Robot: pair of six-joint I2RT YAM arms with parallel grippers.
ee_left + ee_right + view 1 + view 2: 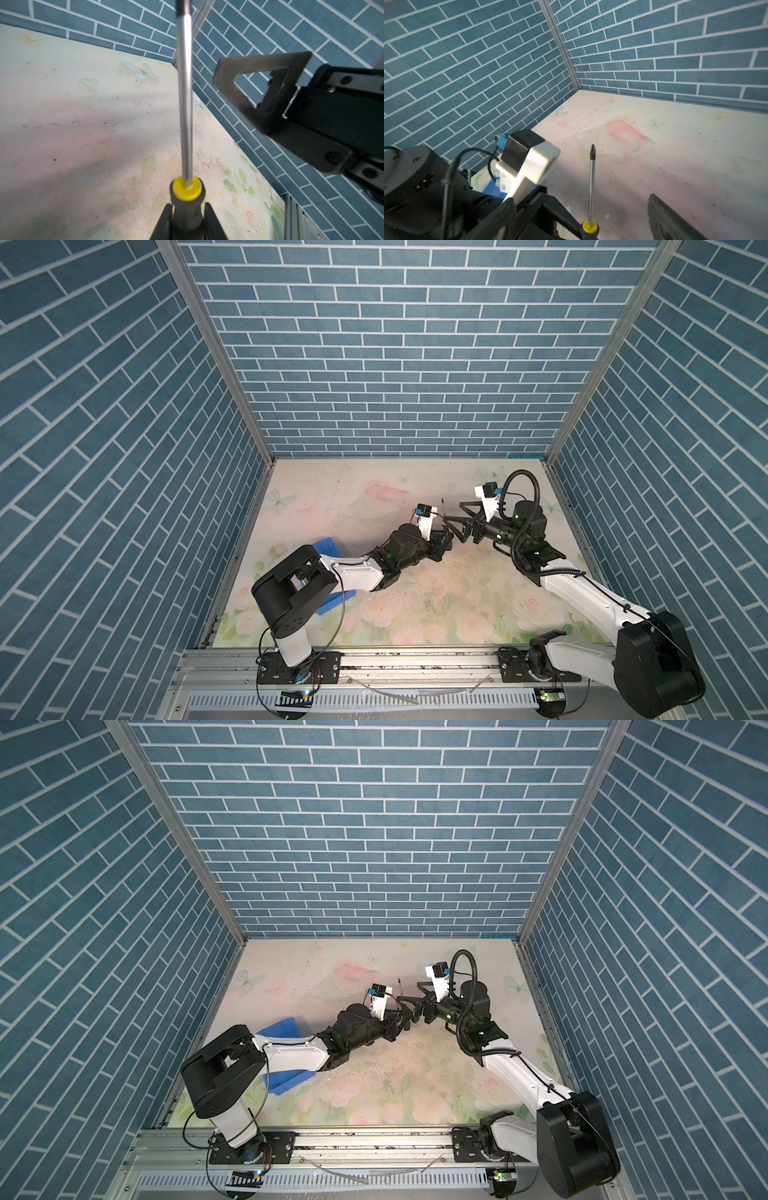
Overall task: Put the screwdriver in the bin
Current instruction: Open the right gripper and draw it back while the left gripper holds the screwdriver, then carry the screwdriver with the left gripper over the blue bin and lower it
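Holding screwdriver [185, 104] by handle in left gripper [187, 217], shaft up. Nothing in right gripper [455, 517], spread wide at 3 o'clock of shaft. Swing to bin [327, 548] at 8 o'clock, half hidden under left arm [353, 572]; lay shaft flat lengthwise, lower inside walls, then release.

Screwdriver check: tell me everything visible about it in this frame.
The screwdriver has a black handle with a yellow collar and a thin, shiny metal shaft ending in a dark cross-head tip. It stands roughly upright above the table, its handle clamped in the shut left claw. Its butt end is hidden.
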